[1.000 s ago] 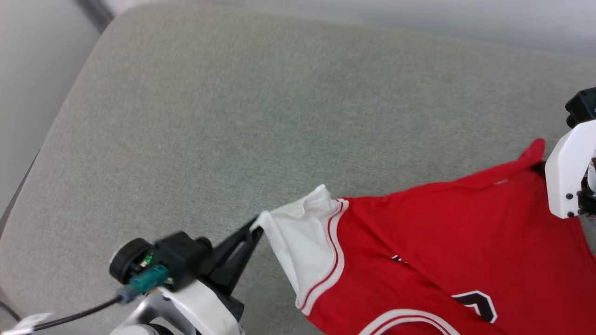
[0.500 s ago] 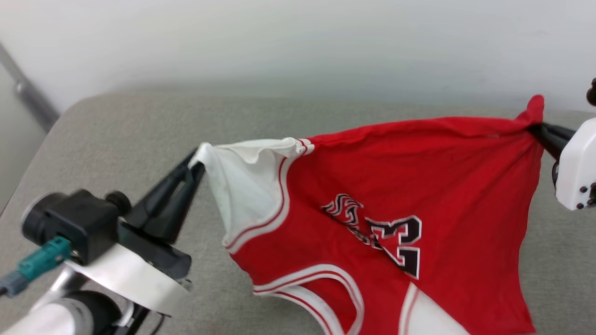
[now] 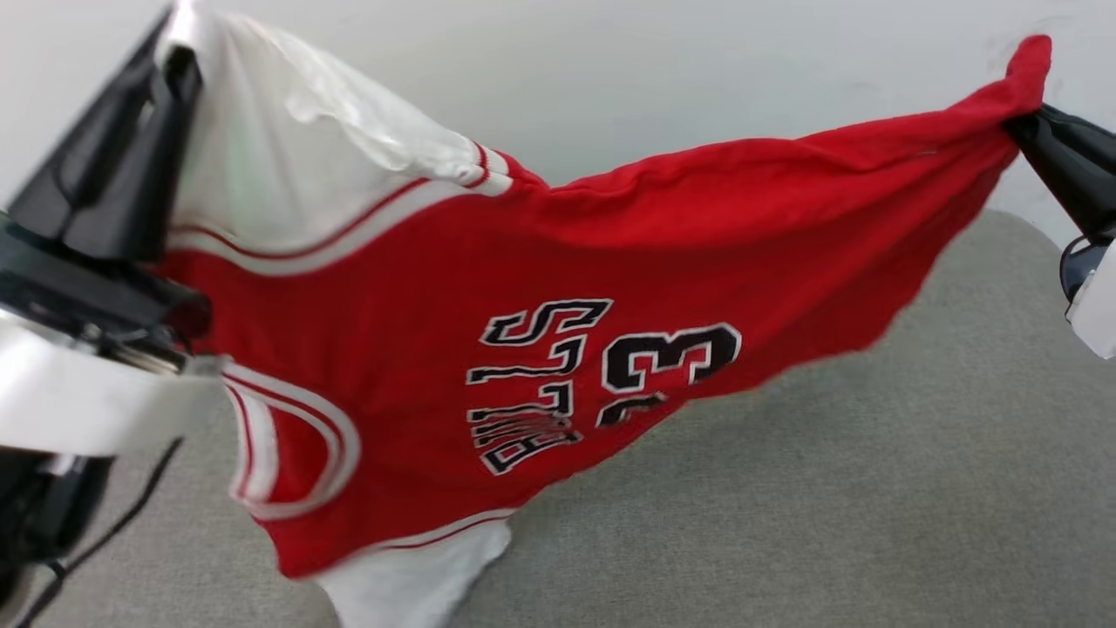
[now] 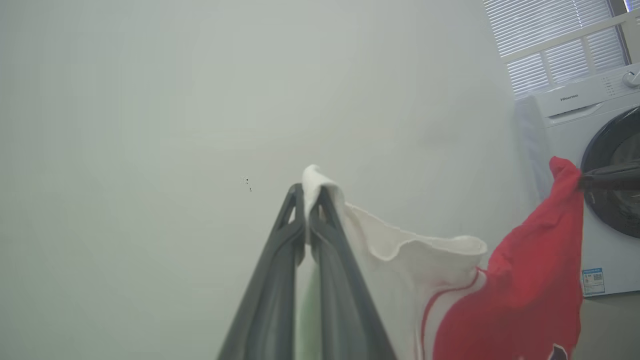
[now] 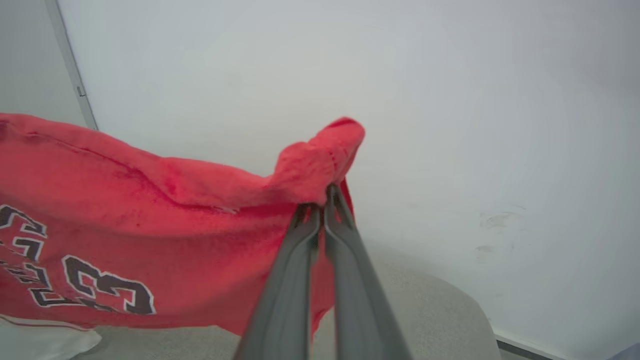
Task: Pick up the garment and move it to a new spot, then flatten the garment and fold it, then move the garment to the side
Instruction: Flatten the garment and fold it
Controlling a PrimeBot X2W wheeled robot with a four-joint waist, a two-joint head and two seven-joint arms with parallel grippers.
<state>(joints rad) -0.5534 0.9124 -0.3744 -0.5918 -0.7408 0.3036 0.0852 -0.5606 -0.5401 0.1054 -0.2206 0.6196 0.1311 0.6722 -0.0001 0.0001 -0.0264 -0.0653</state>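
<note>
The garment (image 3: 558, 288), a red jersey with white sleeves and a black "23", hangs stretched in the air above the grey cushion (image 3: 854, 488). My left gripper (image 3: 174, 52) at the upper left is shut on the white sleeve (image 4: 400, 260). At the upper right my right gripper (image 3: 1020, 126) is shut on a bunched red corner (image 5: 320, 160) of the hem. The lettering faces the head camera, turned sideways. In the left wrist view the left gripper (image 4: 307, 192) pinches the sleeve's edge. The right gripper (image 5: 322, 197) bites the red fabric (image 5: 125, 210).
A pale wall (image 3: 610, 78) stands behind the cushion. A white washing machine (image 4: 590, 165) and window blinds (image 4: 550, 40) appear at the right of the left wrist view. The cushion's rounded right end (image 5: 450, 310) lies below the right gripper.
Both grippers have lifted the garment well up off the cushion and spread it out in the air. The head camera has tilted up toward the wall.
</note>
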